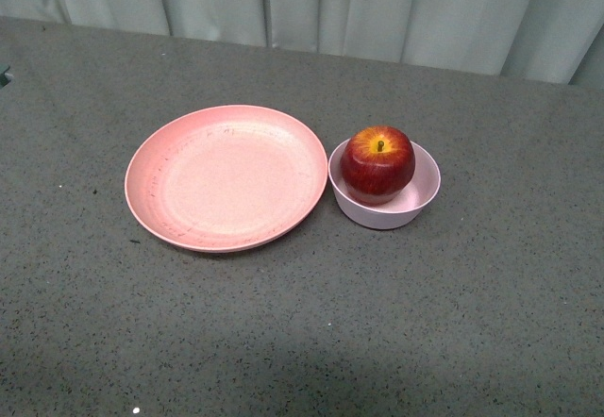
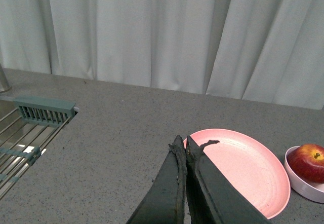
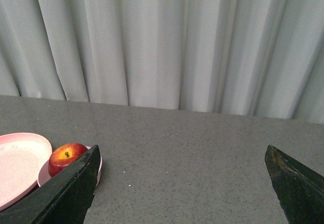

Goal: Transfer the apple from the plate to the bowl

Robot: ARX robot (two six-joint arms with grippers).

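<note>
1. Apple (image 1: 377, 163) first: I see it sitting inside the bowl (image 1: 420, 200), stem up, its upper half standing above the rim. It leans toward the side of the bowl nearest the plate.

2. Bowl and plate (image 1: 170, 186) stand side by side on the grey tabletop (image 1: 283, 341), the bowl to the right of the plate in my front view, their rims touching or very nearly so; I cannot tell which. The plate holds nothing.

3. Neither arm shows in the front view, so nothing is near the fruit.

4. My left gripper (image 2: 185, 150) has its fingers pressed together with nothing between them. From its wrist camera it sits back from the plate, with the apple and bowl off to one side. A sink rack (image 2: 30, 127) lies at the left side of that picture.

5. My right gripper (image 3: 182, 183) has its fingers spread wide and holds nothing. Its wrist camera shows the apple in the bowl beside one finger, apart from it, with a pale curtain (image 3: 162, 41) behind the table.

6. My judgement of the step: the transfer looks done, since the apple rests in the bowl and both grippers are free of it.

7. What comes next, as I read it, calls only for keeping both arms clear of the bowl and parking them.
</note>
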